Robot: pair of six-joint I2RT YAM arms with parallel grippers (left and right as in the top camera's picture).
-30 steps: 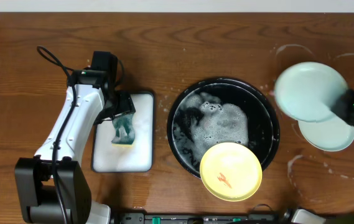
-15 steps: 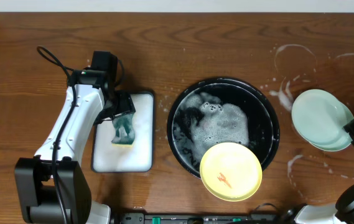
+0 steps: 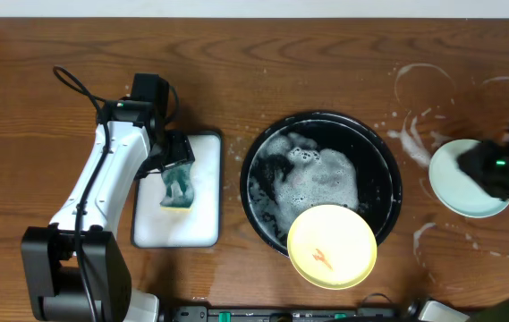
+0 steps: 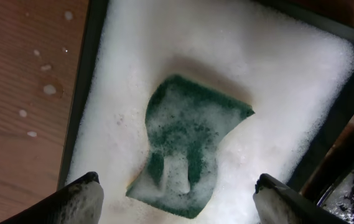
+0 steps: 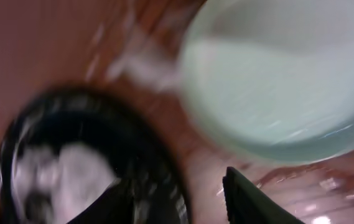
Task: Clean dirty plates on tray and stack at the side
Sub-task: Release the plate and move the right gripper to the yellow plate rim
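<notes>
**One yellow plate on the tray rim, mint-green ware under the right gripper**

The black tray (image 3: 322, 115) is seen at the middle of the table (image 3: 39, 89), half filled with foam (image 3: 321, 179). The yellow plate (image 3: 332, 234) lies flat and face up across the tray's near rim, partly overhanging it; an orange smear (image 3: 322, 259) is carried near its middle. Being round, it shows no long axis.

To the right, well apart from the tray, a mint-green plate (image 3: 455, 183) (image 5: 276, 87) lies flat on the wet wood. Whether one or two are stacked there cannot be told. It is partly covered by the right gripper (image 3: 496, 165), which is blurred. Both fingers are made out in the wrist view, and those jaws are part open.

The left gripper (image 3: 175, 161) (image 4: 177, 186) is held above another black tray, filled with white suds (image 3: 221, 179), jaws wide apart and empty. A green sponge (image 3: 179, 190) (image 4: 189, 146) lies in suds between the fingers (image 4: 80, 202).
</notes>
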